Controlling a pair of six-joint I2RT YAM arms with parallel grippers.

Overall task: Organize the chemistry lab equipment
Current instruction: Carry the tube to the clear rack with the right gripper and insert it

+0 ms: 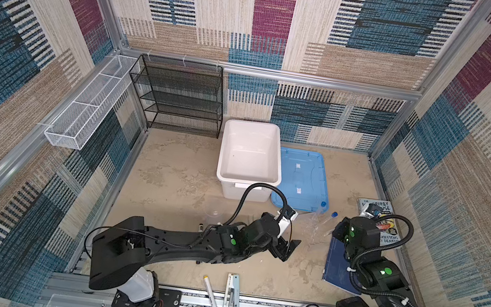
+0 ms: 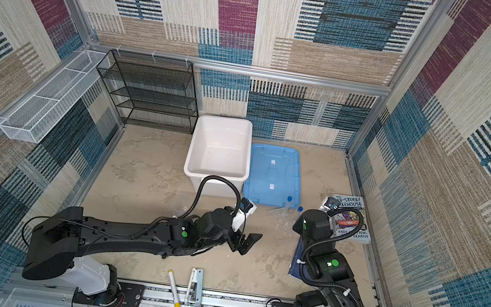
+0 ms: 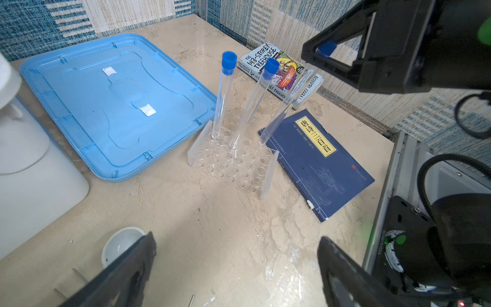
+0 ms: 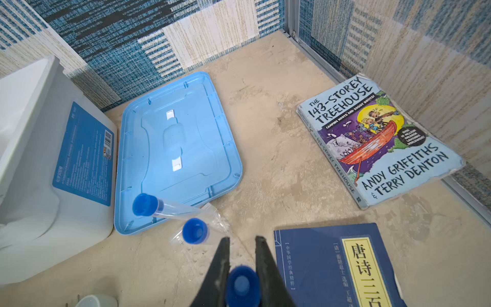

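- Pinching the blue cap of the held test tube [image 3: 293, 97], the right tool [image 4: 242, 239] has its jaws drawn in close on either side. The cap sits back between the fingers, behind the tips.
- The held test tube slants. Its cap is high and toward the bench's right edge, and its lower end is down at the corner of the tube rack [image 3: 268, 175] nearest the blue book [image 3: 318, 164]. Cannot tell whether that end is seated in a hole.
- The middle test tube [image 3: 252, 106] stands in the rack, cap up, leaning the same way.
- The end test tube [image 3: 222, 98] stands in a hole on the side next to the blue lid [image 3: 79, 106], close to upright, cap up.
- The rack stands on the bench between the blue lid and the blue book, toward the right edge.
- The left tool [image 3: 236, 236] is spread wide and holds nothing. It is well above the bench's middle, pointed toward the rack and not touching it.
- The white dish [image 3: 119, 244] is just beside one left-tool finger, partly hidden by it.
- Writing: the paperback [image 4: 380, 143] by the right edge reads "THE 143-STOREY TREEHOUSE" and "ANDY GRIFFITHS & TERRY DENTON".
- The blue book's yellow label reads "唐诗三百首".
- The white bin [image 4: 26, 159] carries a blue label with a barcode; the small print is too fine to read.
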